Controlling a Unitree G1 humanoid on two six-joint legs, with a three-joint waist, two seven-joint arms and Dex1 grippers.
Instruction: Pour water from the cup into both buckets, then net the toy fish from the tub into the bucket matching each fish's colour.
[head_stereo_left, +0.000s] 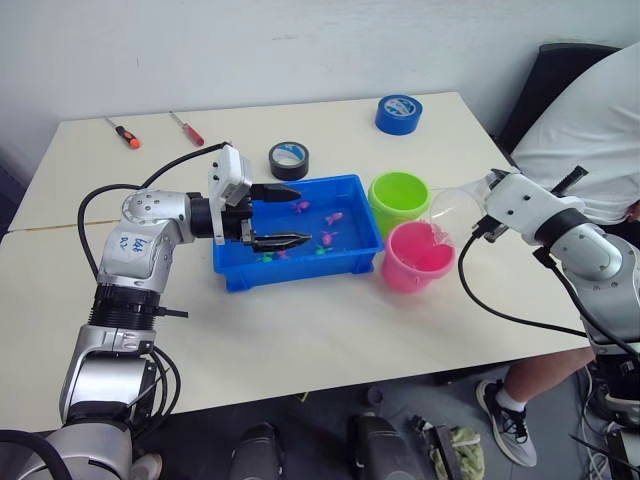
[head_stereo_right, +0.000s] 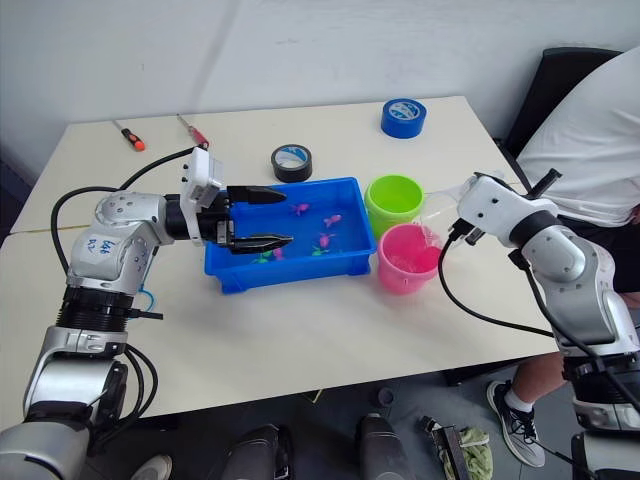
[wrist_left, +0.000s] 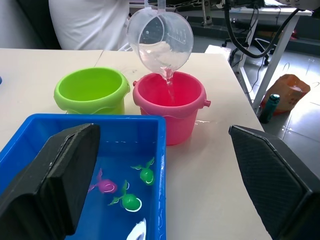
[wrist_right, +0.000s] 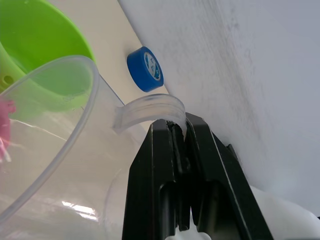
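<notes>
The right claw (wrist_right: 172, 145) is clamped on the clear handle of the cup (wrist_left: 160, 40), holding it tipped over the pink bucket (head_stereo_left: 416, 256). A thin stream of water runs from the cup's lip into that bucket. The green bucket (head_stereo_left: 398, 200) stands touching the pink one, on the side toward the table's far edge. Both buckets sit just beside the right end of the blue tub (head_stereo_left: 298, 232), which lies near the middle of the table (head_stereo_left: 300, 330).

The left claw (head_stereo_left: 278, 216) hangs over the left part of the tub with its two black fingers spread wide and nothing between them. Several toy fish (wrist_left: 131, 201), some pink and some green, float in the tub's water.

Toward the table's far edge lie a black tape roll (head_stereo_left: 289, 160) just behind the tub, a blue tape roll (head_stereo_left: 398, 113) near the far right corner, and two screwdrivers (head_stereo_left: 124, 133) near the far left corner. A person in a white shirt (head_stereo_left: 580, 130) is beside the table's right edge.
</notes>
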